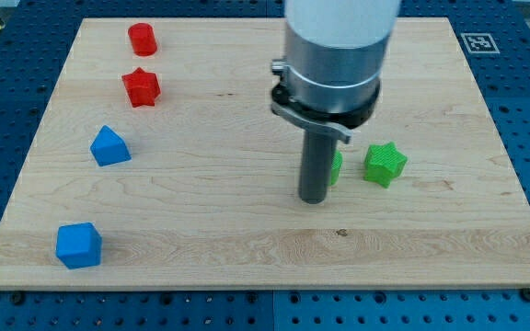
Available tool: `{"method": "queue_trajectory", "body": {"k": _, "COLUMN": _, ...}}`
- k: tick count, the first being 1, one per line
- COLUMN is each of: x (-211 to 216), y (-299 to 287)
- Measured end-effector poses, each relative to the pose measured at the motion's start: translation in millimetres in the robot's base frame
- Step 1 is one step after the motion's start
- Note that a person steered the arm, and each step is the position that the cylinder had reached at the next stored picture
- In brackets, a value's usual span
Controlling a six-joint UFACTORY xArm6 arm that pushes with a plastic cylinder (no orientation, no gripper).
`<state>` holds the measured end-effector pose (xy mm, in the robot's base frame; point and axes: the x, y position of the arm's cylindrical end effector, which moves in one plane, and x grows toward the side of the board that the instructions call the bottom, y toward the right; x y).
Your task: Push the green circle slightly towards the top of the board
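The green circle [337, 166] sits right of the board's middle, mostly hidden behind my rod; only a sliver of it shows. My tip [314, 198] rests on the board just at the view's bottom-left of the green circle, close to it or touching; I cannot tell which. A green star [385, 164] lies just to the view's right of the circle.
A red cylinder [142, 39] and a red star [141, 87] lie at the view's top left. A blue wedge-like block [109, 146] and a blue cube [79, 245] lie at the left. The wooden board [247, 248] lies on a blue perforated table.
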<state>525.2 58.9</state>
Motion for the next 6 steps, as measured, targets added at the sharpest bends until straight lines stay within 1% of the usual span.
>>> {"method": "queue_trajectory", "body": {"k": 1, "x": 4.6, "y": 14.2}}
{"method": "queue_trajectory", "body": {"k": 3, "x": -15.7, "y": 13.9}}
{"method": "queue_trajectory", "body": {"k": 6, "x": -20.3, "y": 13.8}}
